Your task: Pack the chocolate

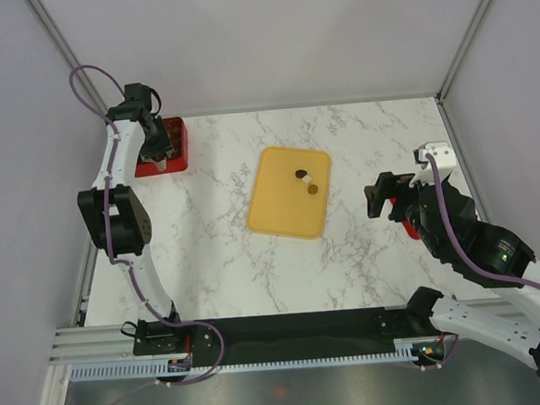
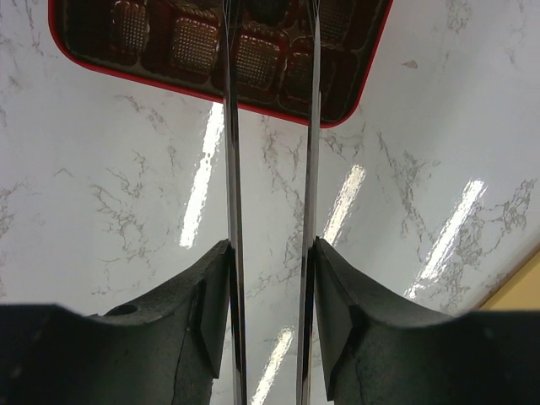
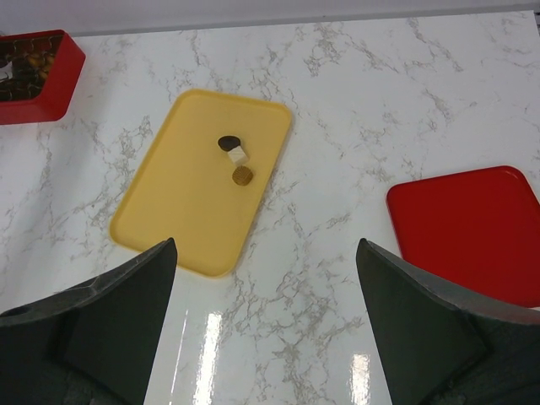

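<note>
We see a robot test lab: a marble-look table point(image 1: 257, 278) boxed in by plain grey walls point(image 1: 277, 35) from nine round to three o'clock, with the left arm point(image 1: 114, 223) and right arm point(image 1: 477, 244) bolted to a black rail point(image 1: 297, 330) at six.

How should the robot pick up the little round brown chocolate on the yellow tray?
Probably from straight above, pinching the round light-brown chocolate by its left and right edges in the right wrist view. It lies flat on the yellow tray, and the cream piece sits close just behind it, so those sides are free.
</note>
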Action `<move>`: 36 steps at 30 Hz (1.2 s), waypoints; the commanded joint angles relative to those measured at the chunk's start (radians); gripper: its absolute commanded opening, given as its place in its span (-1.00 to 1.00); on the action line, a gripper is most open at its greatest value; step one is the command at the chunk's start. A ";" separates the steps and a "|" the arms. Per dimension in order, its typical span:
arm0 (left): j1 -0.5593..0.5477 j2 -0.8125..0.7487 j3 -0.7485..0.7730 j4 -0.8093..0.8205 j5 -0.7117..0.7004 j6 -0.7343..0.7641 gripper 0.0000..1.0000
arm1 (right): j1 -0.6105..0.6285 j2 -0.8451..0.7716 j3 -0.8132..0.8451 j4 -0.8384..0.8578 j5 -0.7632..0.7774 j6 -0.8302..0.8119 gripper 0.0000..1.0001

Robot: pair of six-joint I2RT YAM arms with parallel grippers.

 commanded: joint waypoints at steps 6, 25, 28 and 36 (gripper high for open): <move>-0.157 -0.219 -0.072 0.059 0.019 0.003 -0.02 | 0.000 -0.009 0.036 0.013 -0.011 0.012 0.92; -0.803 -0.190 -0.200 0.176 -0.030 -0.043 0.00 | 0.000 -0.016 0.026 0.003 -0.026 0.022 0.92; -0.845 -0.167 -0.215 0.176 -0.040 -0.057 0.00 | 0.002 -0.013 0.026 0.003 -0.025 0.021 0.92; -0.897 -0.128 -0.233 0.179 -0.041 -0.068 0.01 | 0.000 -0.010 0.026 0.003 -0.021 0.021 0.92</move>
